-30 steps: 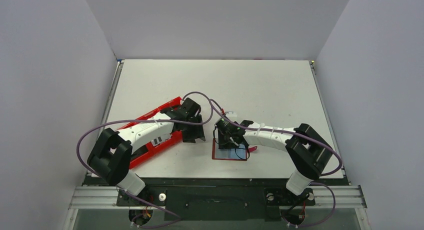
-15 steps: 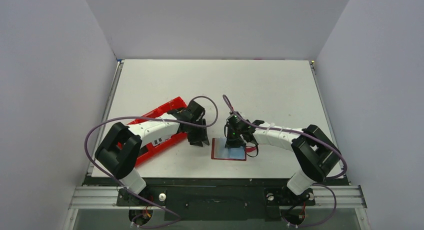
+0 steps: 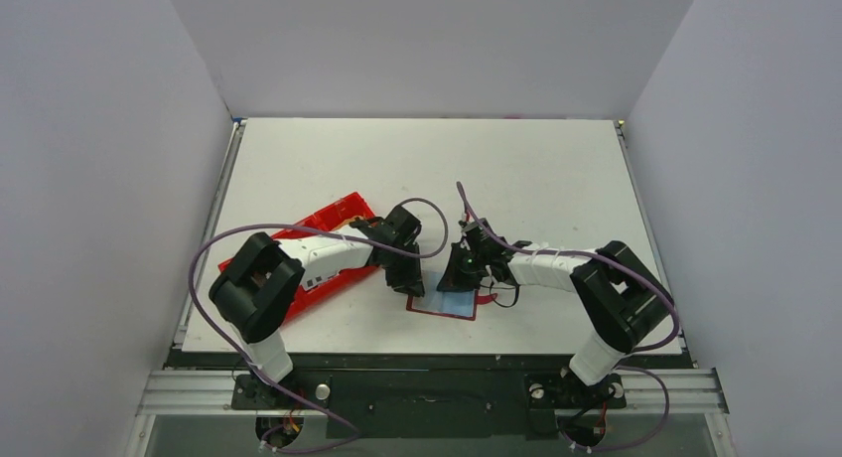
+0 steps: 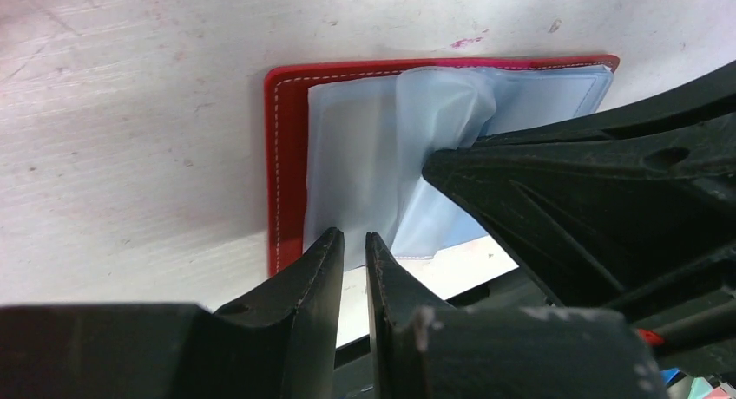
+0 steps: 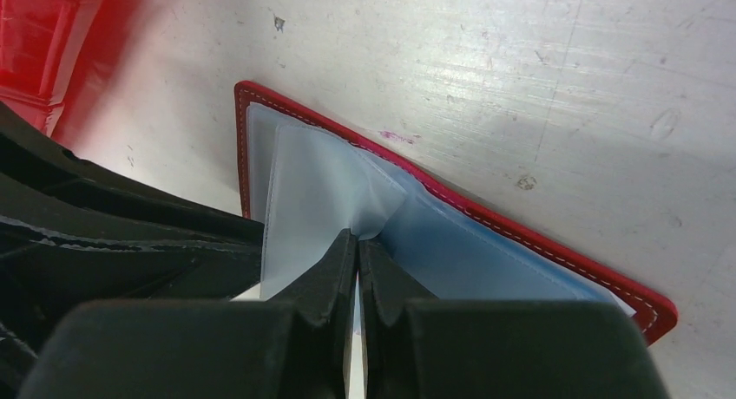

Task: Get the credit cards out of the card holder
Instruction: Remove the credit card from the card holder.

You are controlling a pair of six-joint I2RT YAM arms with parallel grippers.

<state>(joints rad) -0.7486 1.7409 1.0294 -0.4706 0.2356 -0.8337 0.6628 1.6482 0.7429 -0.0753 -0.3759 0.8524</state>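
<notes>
card holder [image 3: 447,309] lying open, near middle of the white table [image 3: 496,169]
long side runs left-right. right gripper [image 5: 358,243] clenched on a pale blue sleeve [image 5: 321,191], puckering it. left gripper [image 4: 351,243] almost closed at the sleeve edge, can't tell if it grips. red tray [image 3: 333,219] on the left, grey walls around.

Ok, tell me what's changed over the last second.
The left end effector swung off the red tray, right and nearer, to the edge of the card holder, its jaws narrowing. The right end effector shut on a pale sleeve. The card holder slid slightly left. The tray looks unmoved.
</notes>
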